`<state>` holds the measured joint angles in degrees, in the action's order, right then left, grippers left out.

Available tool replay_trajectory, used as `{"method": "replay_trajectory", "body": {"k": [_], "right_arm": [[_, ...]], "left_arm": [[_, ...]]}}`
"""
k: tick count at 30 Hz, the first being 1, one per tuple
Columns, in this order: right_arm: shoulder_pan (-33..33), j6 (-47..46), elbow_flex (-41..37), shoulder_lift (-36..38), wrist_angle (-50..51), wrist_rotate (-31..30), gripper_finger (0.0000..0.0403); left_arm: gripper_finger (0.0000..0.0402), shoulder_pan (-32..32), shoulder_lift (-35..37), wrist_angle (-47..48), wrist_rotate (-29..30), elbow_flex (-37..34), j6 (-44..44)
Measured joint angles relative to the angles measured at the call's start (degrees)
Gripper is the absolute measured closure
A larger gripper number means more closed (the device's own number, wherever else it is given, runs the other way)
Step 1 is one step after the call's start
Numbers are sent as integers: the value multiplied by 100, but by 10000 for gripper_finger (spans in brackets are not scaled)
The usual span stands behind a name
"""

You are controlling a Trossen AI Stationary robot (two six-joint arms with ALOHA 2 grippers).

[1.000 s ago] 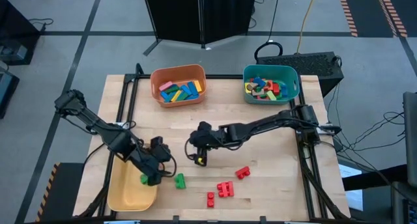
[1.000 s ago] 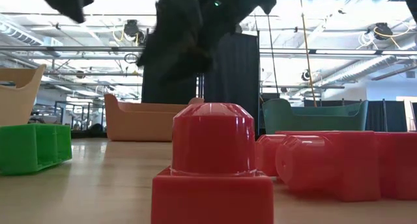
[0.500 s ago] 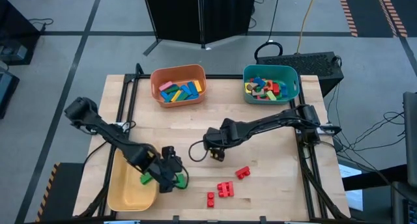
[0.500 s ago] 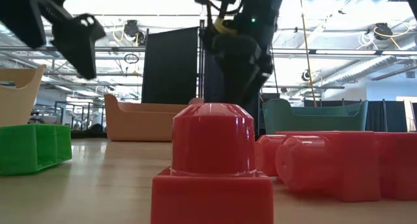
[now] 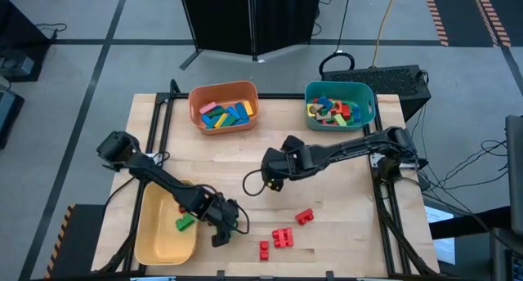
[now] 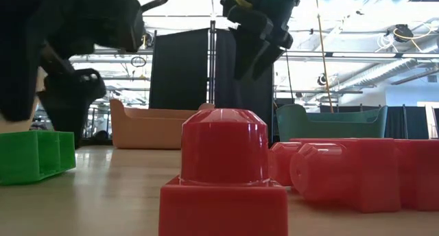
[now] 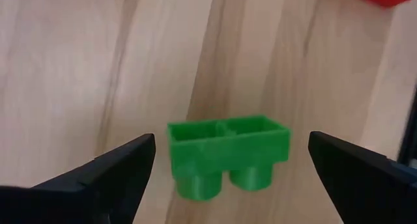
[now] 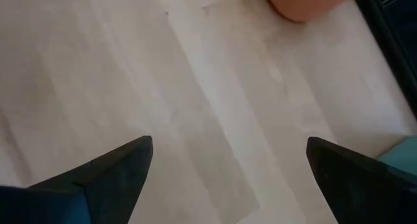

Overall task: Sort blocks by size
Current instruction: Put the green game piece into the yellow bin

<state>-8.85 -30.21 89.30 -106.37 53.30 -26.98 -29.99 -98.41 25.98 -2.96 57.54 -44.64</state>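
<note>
left gripper (image 7: 228,159) fingers wide open, straddling small green studded plastic brick (image 7: 225,155) lying on wooden table (image 5: 327,232) beside yellow bin (image 5: 151,240). judgement: centre over brick, descend straight, close evenly. right gripper (image 5: 272,181) open, empty, mid-table.

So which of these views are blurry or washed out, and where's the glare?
Low view: the nearest red block fills the foreground and looks soft, and bright ceiling lights wash out the top, leaving both arms as dark silhouettes. Left wrist view: the green block is fairly sharp, the fingers blurred. Right wrist view: pale, soft tabletop, little detail. High view: even light, no glare.
</note>
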Motion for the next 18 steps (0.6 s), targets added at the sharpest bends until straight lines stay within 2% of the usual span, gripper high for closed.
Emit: {"method": "replay_trajectory", "body": {"k": [18], "right_arm": [[102, 397, -4, 4, 173, 28, 9]], "left_arm": [[2, -56, -319, -114, 128, 4, 2]]}}
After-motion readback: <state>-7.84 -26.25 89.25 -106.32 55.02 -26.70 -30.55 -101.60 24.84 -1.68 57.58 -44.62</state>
